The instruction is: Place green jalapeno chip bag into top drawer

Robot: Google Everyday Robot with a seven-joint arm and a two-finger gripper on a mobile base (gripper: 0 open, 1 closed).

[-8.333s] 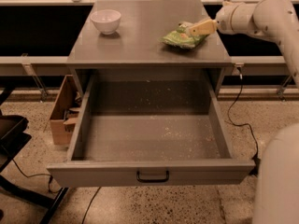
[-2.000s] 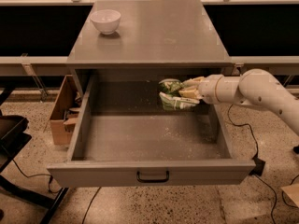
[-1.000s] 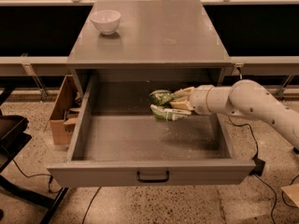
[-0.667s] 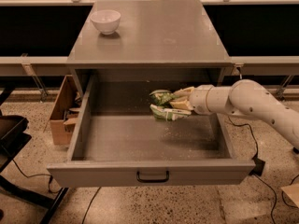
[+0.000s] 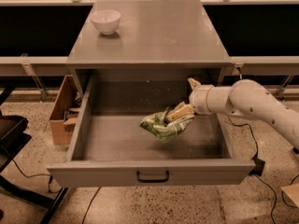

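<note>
Jaws open at green jalapeno chip bag (image 5: 160, 125) over top drawer (image 5: 107, 172); txt illegible.

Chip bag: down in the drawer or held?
Not gripped. The gripper is open at the green jalapeno chip bag above the open top drawer; floor contact: cannot tell.

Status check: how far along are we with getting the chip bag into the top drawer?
Done: the top drawer stands open, and only the white bowl sits on the cabinet top. In hand: the gripper, reaching over the drawer, is open at the green jalapeno chip bag above the drawer floor. Left: withdraw.
</note>
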